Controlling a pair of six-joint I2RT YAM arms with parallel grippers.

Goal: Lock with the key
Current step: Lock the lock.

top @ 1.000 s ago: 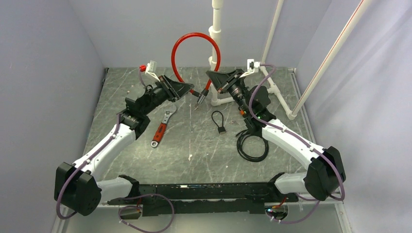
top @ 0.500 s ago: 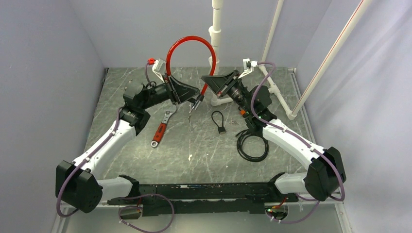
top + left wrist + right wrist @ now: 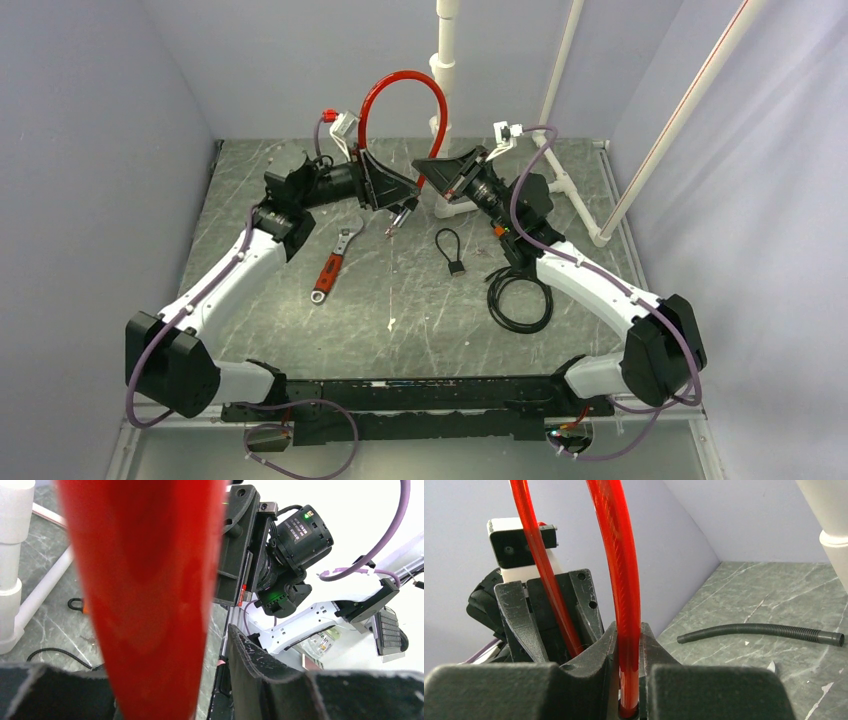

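**Risk: cable springs free, key out of reach**

Left end effector (image 3: pixel 400 207) is opening at one end of the red cable (image 3: pixel 400 78), and right end effector (image 3: pixel 429 180) pinches the other leg. The bent loop looks sprung, so the right grip could slip. The key (image 3: pixel 457 267) lies on the bench (image 3: pixel 420 320), and neither arm is free to take it.

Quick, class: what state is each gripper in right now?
Left gripper: opening at the red cable near its end.
Right gripper: closed on the red cable.

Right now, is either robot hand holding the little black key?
No, the key lies on the table while the right gripper clamps the red cable.
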